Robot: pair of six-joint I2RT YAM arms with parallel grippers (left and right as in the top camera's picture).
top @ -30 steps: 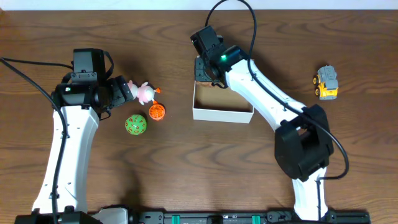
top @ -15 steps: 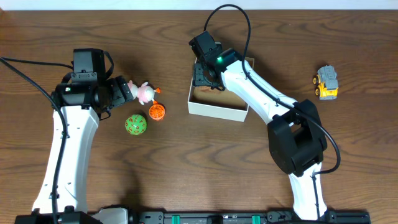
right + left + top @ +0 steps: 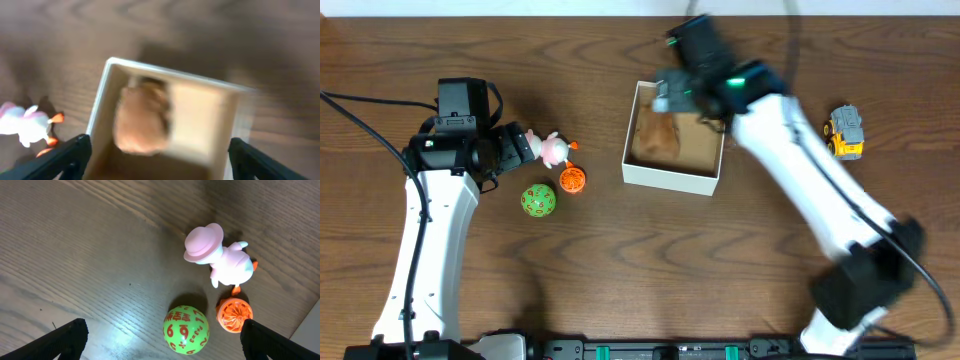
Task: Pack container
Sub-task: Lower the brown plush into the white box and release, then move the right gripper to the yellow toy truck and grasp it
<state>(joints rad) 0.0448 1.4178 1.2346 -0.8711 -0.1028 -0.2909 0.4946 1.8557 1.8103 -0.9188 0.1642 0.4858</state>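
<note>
**Inspector:** Near side first. What lies on the desk (image 3: 620, 280)?

**Assessor:** Left of centre, a green numbered ball (image 3: 186, 330). An orange ball (image 3: 234, 315) sits just beside it on the right, not touching. Just beyond them lies a pink hatted figure (image 3: 220, 257), close to the orange ball; contact cannot be confirmed. All three are unpacked.

**Inspector:** The left jaws?

**Assessor:** Spread wide, holding nothing, poised just left of the pink figure. I judge they are placed there to take one of the three next.

**Inspector:** The container (image 3: 670, 178)?

**Assessor:** Centre of the desk, right of the balls and apart from them, flat, open top up. One brown rounded item (image 3: 655, 135) lies inside, toward the left wall. It is too blurred to identify. Far right, a yellow toy truck (image 3: 844, 133) is not yet packed.

**Inspector:** The right jaws?

**Assessor:** Above the container's far side, spread wide and empty. Open jaws over a loaded box suggest the item is delivered. The arm is smeared in the overhead view, so its pose is uncertain.
</note>
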